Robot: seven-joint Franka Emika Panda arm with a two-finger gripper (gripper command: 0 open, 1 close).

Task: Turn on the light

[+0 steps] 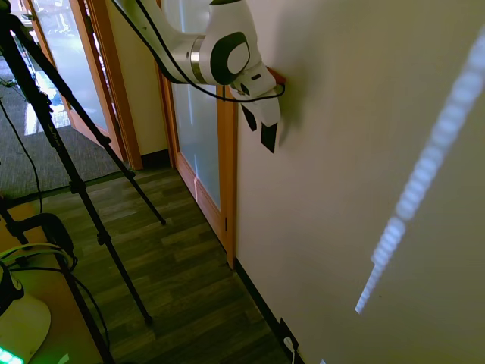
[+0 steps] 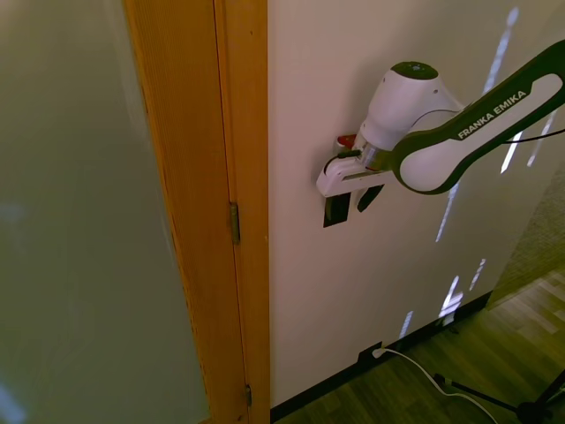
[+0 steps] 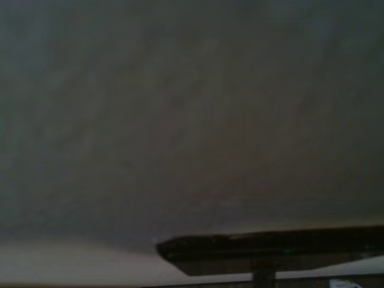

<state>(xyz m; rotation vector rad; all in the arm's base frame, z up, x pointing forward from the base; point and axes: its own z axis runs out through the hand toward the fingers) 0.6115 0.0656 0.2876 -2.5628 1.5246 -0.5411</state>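
So the white arm (image 1: 220, 53) comes in high along the cream wall (image 1: 341, 189) and has its claw (image 1: 258, 125) pushed right up to the plaster, pointing down. The switch (image 1: 268, 137) looks to be the little red plate on the wall just behind the claw's white body. In the second exterior view it's the red bit showing just above the upper edge of the claw (image 2: 353, 199). It sits a bit to the side of the wooden door frame (image 2: 238, 177), a bit higher than the frame's hinge (image 2: 235, 223).

Is the claw clenched or released? It looks released. The black bits down there are its two fingers, seen apart from both outside angles.

The wrist view is no help (mostly a grey blur of wall). It only shows a dark bar (image 3: 270, 247) across the lower part, too soft to identify.

Other stuff around:
- A frosted glass door panel (image 1: 198, 129) sits in the frame right beside the wall.
- A pale dotted streak of sunlight (image 1: 424, 174) runs diagonally across the wall, well apart from the switch.
- Down at the baseboard there's a black plate (image 2: 368, 357) with a white cord (image 2: 415, 367) trailing onto the dark wood floor (image 1: 174, 265).
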